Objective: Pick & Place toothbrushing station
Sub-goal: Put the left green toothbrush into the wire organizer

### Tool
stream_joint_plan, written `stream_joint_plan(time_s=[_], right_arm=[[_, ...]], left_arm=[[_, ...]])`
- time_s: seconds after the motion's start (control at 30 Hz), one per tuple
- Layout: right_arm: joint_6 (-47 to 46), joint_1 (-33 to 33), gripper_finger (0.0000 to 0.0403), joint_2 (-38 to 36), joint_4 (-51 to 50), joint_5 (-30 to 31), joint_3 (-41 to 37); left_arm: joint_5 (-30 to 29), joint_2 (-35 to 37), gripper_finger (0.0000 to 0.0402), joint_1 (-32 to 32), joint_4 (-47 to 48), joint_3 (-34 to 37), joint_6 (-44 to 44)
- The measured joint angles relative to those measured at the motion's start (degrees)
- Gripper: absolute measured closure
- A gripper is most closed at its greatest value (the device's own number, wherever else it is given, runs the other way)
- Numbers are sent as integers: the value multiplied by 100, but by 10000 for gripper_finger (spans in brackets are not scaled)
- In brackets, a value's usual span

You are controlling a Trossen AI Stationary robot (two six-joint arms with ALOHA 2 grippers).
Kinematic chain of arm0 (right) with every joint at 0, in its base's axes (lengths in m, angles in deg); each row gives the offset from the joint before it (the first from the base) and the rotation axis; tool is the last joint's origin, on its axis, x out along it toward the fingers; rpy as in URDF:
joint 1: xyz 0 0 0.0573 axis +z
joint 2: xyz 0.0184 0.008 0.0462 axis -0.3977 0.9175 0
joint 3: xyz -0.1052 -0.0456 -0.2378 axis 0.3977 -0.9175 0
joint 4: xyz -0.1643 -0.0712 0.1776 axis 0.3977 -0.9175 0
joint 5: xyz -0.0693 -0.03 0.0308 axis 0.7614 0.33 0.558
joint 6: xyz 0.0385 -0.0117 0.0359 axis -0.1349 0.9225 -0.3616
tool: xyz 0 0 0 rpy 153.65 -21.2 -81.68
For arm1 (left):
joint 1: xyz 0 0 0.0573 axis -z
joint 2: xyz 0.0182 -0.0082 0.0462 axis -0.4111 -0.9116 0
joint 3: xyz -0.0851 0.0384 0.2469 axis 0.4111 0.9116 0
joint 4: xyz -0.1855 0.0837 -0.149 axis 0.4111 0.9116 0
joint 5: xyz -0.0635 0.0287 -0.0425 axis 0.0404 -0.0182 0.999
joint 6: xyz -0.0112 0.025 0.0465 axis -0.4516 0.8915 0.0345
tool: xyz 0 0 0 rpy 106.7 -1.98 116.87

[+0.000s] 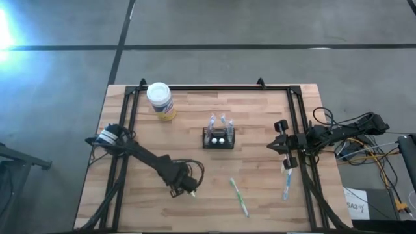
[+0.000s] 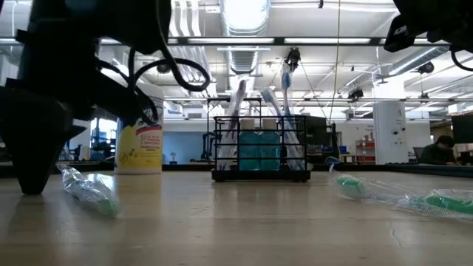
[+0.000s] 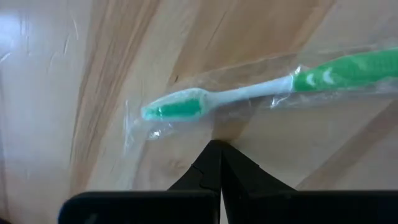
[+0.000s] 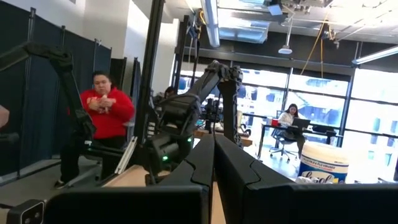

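A wooden desk point(image 1: 260, 188) carried the station point(image 1: 218, 138) near its middle, brushes standing in it. The left gripper point(image 1: 188, 188) sat low at the near left, its fingers point(image 3: 214, 171) closed on nothing, tips just beside a wrapped green brush point(image 3: 249, 93). The right gripper point(image 1: 284, 144) waited at the right edge, fingers point(image 4: 214, 162) closed too. The likely risks: closed fingers would nudge the slick wrapper instead of gripping it, and a careless sweep towards the middle could knock the station or the jar point(image 1: 160, 100) over.
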Motion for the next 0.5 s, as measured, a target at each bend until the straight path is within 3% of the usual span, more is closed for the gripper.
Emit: stream_joint_plan(time_s=[0.5], right_arm=[[28, 0, 394, -9, -2, 0, 0]], left_arm=[[-1606, -50, 401, -298, -723, -173, 834]])
